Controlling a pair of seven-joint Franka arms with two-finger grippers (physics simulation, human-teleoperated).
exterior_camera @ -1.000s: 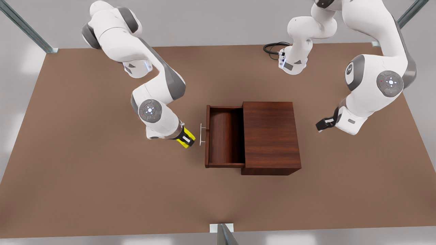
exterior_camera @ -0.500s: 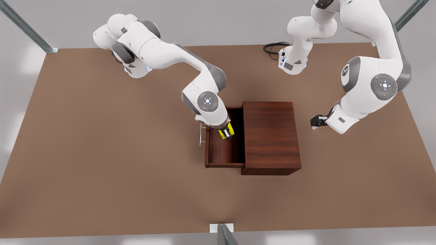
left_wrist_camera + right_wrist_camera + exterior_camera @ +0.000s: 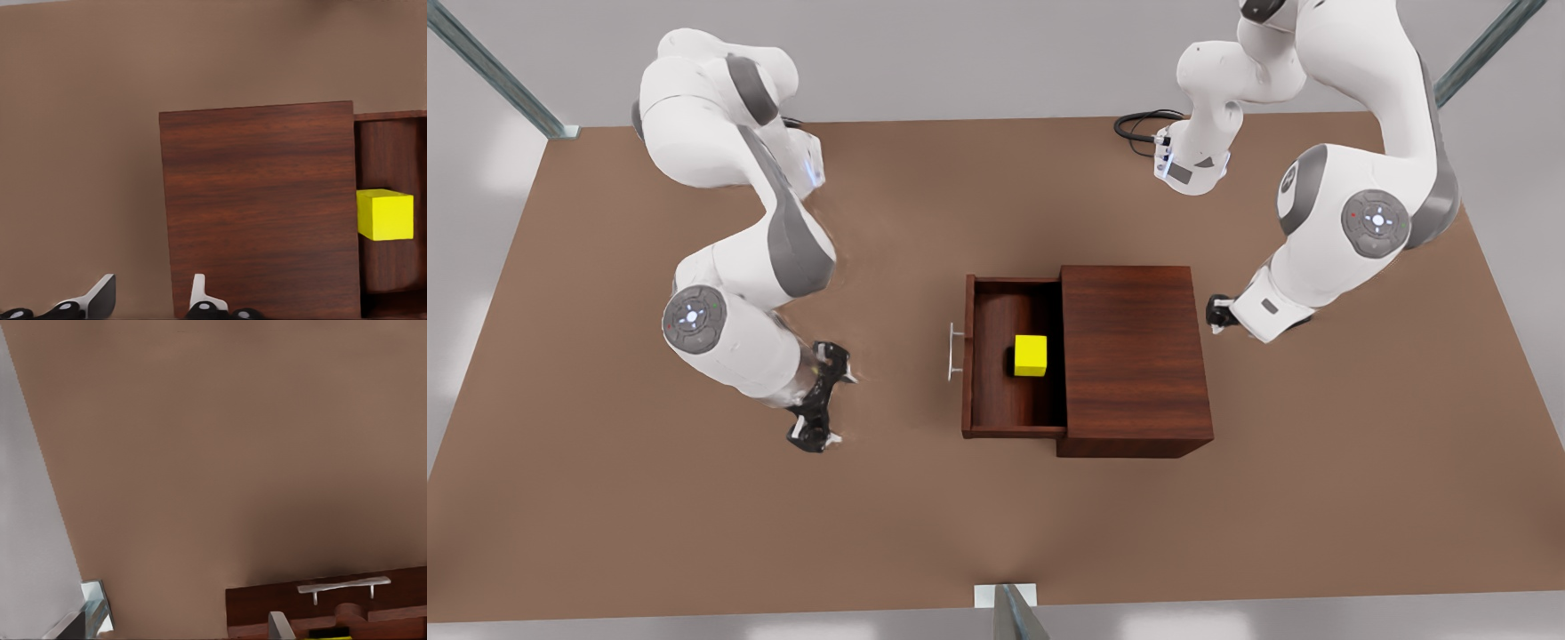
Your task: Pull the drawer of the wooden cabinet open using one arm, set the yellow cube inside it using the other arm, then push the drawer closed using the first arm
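Observation:
The wooden cabinet (image 3: 1134,356) (image 3: 260,207) stands mid-table with its drawer (image 3: 996,391) (image 3: 390,153) pulled out toward the front view's left. The yellow cube (image 3: 1031,355) (image 3: 385,214) rests on the drawer floor, close to the cabinet body. The silver handle (image 3: 955,351) (image 3: 343,585) is free. My right gripper (image 3: 823,396) is open and empty over the table, left of the handle in the front view; both fingertips show. My left gripper (image 3: 1218,311) (image 3: 150,300) is open and empty at the cabinet's back edge.
The brown table (image 3: 694,516) spreads wide on all sides of the cabinet. A black cable (image 3: 1138,124) lies by the far arm base. Metal frame posts stand at the table's corners and at its near edge (image 3: 1009,613).
The right gripper carried the cube over the drawer, let it go and drew back to the front view's left. The cube now lies in the drawer. The left gripper moved closer to the cabinet's back.

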